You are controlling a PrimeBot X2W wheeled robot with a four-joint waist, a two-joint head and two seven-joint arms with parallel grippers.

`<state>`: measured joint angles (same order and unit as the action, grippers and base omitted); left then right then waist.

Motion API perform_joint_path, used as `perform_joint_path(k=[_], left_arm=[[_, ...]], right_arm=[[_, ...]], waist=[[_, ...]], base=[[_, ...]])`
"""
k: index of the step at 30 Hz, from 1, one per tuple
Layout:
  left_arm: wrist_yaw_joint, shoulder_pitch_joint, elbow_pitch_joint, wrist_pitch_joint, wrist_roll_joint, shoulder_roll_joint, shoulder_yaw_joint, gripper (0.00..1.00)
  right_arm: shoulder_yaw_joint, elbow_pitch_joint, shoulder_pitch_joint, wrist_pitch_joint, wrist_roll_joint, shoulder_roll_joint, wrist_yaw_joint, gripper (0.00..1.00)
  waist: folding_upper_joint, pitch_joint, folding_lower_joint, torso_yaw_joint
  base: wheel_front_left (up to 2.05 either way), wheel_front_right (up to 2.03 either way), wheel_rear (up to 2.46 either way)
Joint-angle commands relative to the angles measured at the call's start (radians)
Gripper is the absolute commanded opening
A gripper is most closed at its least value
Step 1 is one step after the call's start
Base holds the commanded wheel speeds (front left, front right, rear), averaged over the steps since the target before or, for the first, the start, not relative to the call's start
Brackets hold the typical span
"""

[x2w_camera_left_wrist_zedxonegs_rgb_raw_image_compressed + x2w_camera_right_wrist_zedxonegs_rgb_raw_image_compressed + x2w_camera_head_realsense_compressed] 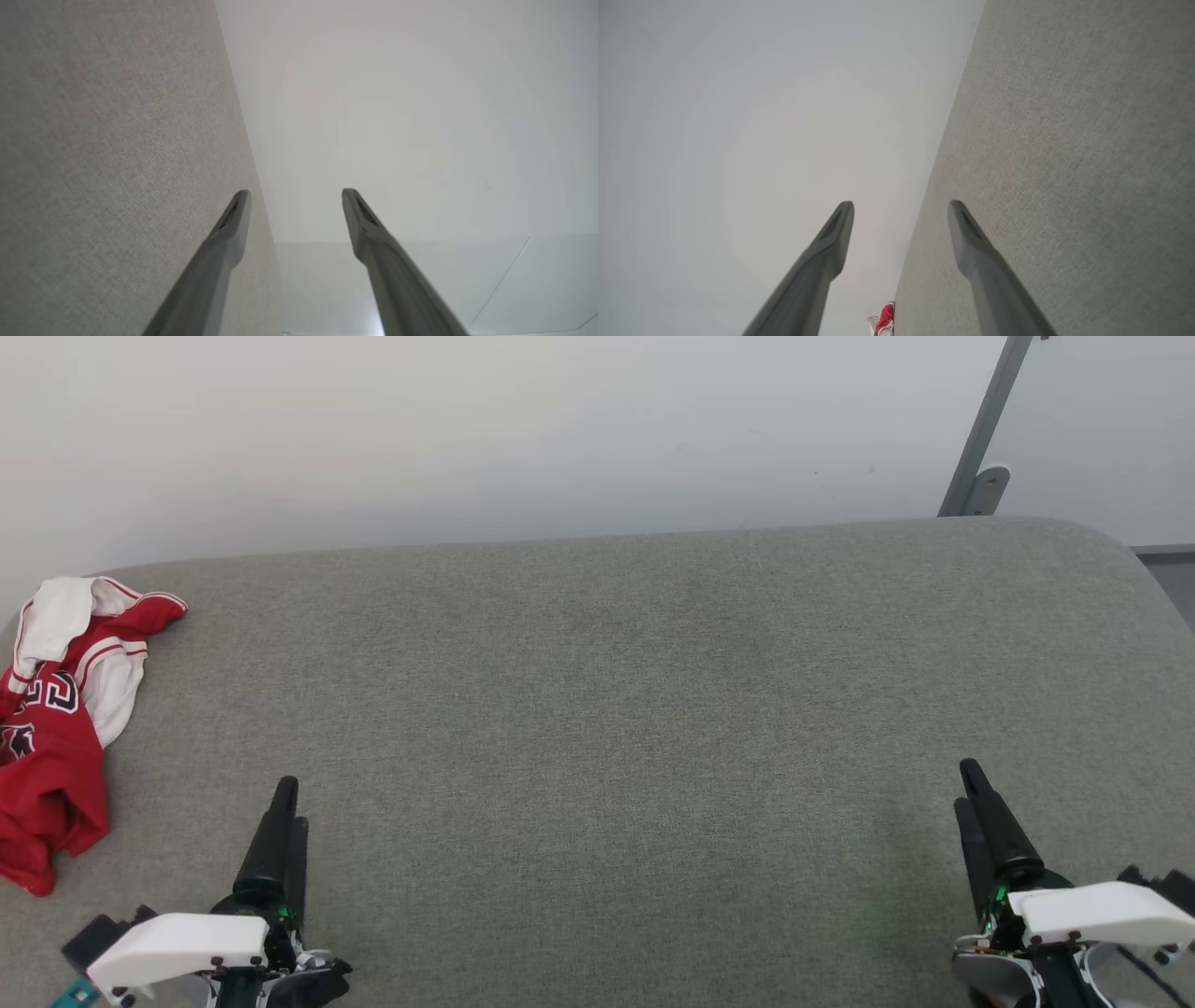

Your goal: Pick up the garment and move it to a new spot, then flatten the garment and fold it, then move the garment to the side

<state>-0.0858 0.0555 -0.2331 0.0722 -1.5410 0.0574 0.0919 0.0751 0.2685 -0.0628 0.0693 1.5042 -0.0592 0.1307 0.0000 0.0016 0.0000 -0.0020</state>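
Grey upholstery (607,709), crumpled garment (56,728), metal post (988,425) beyond

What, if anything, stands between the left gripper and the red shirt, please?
Nothing visible does. Only bare grey cushion lies between the open left gripper and the garment, crumpled at the cushion's left edge.

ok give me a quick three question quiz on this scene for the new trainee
1. True or false: the garment lies folded flat at the middle of the grey padded surface.
2. Which gripper is nearer the garment? A) left gripper B) right gripper
3. Fill in: both grippers' jaws stand ____ and hold nothing.
Key: 1 false, it lies crumpled at the surface's left edge; 2 A; 3 open.
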Motion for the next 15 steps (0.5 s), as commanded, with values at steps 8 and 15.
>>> perform_joint_path(k=[8, 15], left_arm=[[0.051, 0.009, 0.039, -0.053, 0.175, 0.075, -0.044, 1.00], [0.077, 0.007, 0.039, -0.088, 0.326, 0.119, -0.084, 1.00]], right_arm=[[-0.017, -0.014, -0.046, -0.009, -0.237, -0.034, 0.000, 1.00], [-0.039, -0.022, -0.049, -0.017, -0.396, -0.052, 0.000, 1.00]], waist=[[0.0000, -0.002, 0.0000, -0.001], [0.0000, -0.004, 0.0000, -0.001]], base=[[0.00, 0.00, 0.00], [0.00, 0.00, 0.00]])
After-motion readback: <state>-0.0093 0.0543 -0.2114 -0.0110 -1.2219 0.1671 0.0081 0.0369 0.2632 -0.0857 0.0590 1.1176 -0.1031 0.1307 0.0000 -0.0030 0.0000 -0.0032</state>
